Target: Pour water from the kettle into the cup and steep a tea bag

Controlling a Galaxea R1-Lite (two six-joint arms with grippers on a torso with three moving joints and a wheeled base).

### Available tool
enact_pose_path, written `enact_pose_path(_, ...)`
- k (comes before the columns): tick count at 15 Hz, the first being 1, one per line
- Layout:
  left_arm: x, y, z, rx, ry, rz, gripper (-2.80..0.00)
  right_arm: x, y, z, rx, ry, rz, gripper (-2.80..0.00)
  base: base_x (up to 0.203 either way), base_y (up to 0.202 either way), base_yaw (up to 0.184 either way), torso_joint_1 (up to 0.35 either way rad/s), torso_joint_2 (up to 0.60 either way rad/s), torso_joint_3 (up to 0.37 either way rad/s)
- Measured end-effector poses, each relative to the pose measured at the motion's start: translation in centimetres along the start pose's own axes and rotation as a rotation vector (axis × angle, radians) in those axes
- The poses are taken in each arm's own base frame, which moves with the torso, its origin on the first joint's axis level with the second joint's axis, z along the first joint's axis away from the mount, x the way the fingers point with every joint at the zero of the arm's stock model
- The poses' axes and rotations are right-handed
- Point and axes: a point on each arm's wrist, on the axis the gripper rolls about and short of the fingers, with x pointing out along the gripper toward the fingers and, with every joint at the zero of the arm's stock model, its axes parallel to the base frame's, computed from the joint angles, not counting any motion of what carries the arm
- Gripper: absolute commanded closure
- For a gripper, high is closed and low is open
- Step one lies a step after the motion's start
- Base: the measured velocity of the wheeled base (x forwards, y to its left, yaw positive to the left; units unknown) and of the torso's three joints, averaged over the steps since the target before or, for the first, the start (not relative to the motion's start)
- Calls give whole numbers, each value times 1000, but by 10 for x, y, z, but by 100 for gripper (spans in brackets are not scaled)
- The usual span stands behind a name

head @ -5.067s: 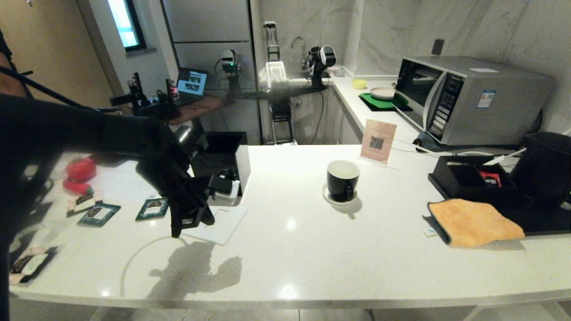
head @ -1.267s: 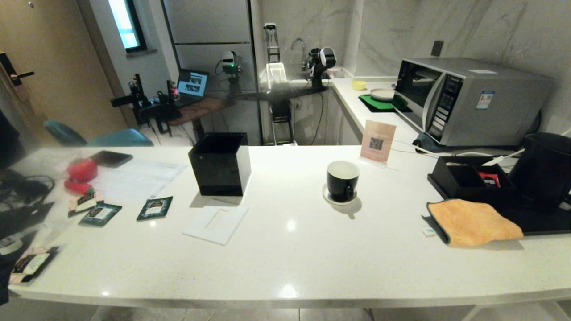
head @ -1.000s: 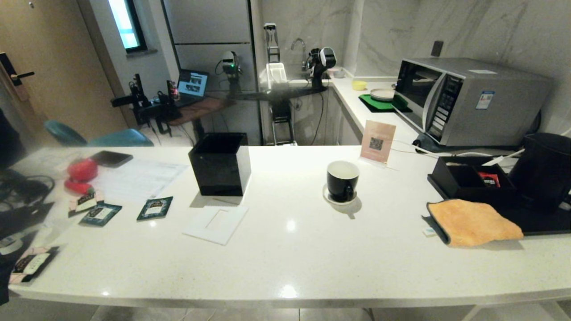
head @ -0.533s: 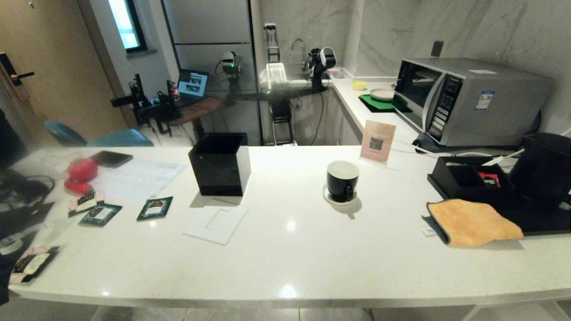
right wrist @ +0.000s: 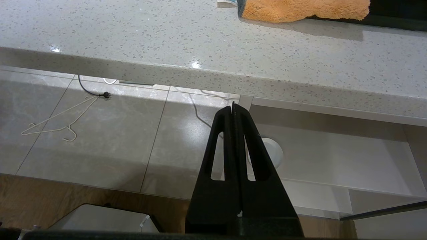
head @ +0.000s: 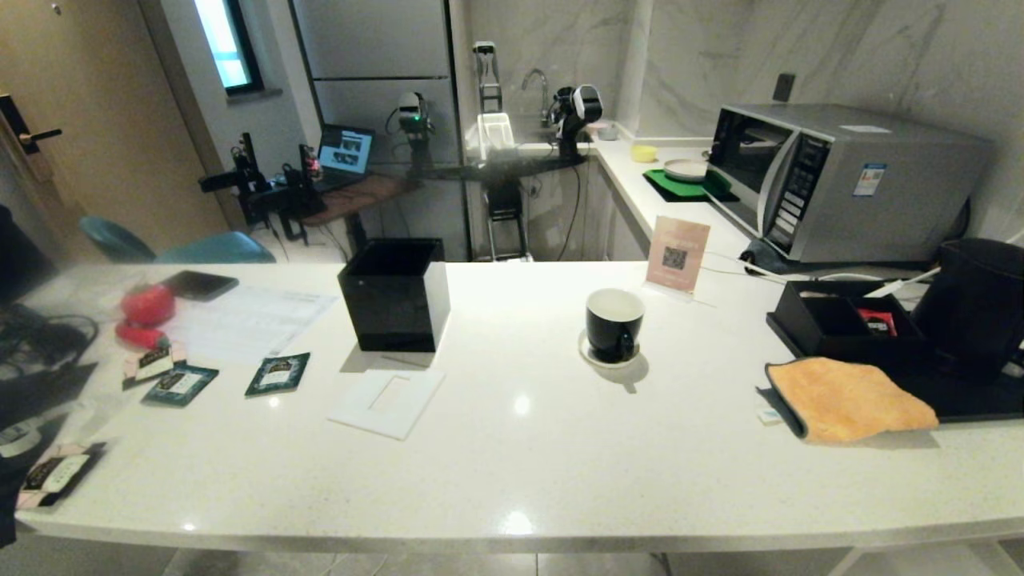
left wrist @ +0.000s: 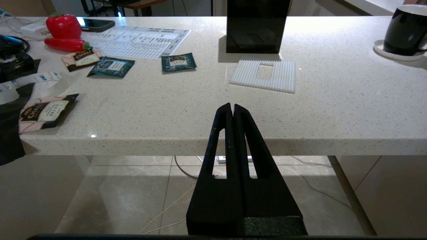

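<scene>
The black cup (head: 614, 324) stands on its white saucer (head: 596, 358) mid-counter; the left wrist view also catches the cup (left wrist: 405, 31). The big black kettle (head: 976, 308) sits at the far right on a dark tray. Teal tea bag packets (head: 276, 374) (left wrist: 176, 62) lie flat on the counter's left part. Neither arm shows in the head view. My left gripper (left wrist: 232, 106) is shut and empty, higher than the counter top. My right gripper (right wrist: 233, 105) is shut and empty a little higher than the counter top, near the orange cloth (right wrist: 303, 8).
A black open-topped square box (head: 394, 294) stands left of the cup with a white ribbed plate (head: 388, 402) before it. An orange cloth (head: 848, 398), a low black box (head: 848, 320), a card sign (head: 678, 254) and a microwave (head: 840, 180) fill the right side.
Five seconds ago my left arm reached over the counter by the black square box; it has since drawn back out of the head view. Nothing has moved in the last second.
</scene>
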Motion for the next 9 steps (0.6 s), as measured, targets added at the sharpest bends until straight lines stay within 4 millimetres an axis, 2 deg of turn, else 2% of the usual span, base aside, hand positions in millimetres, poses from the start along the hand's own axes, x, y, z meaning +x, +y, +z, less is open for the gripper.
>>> enact_pose_path(9,0,0,0,0,0,0,0,0,0,0,66,-1,-5,0,0,0,0,0,0,0)
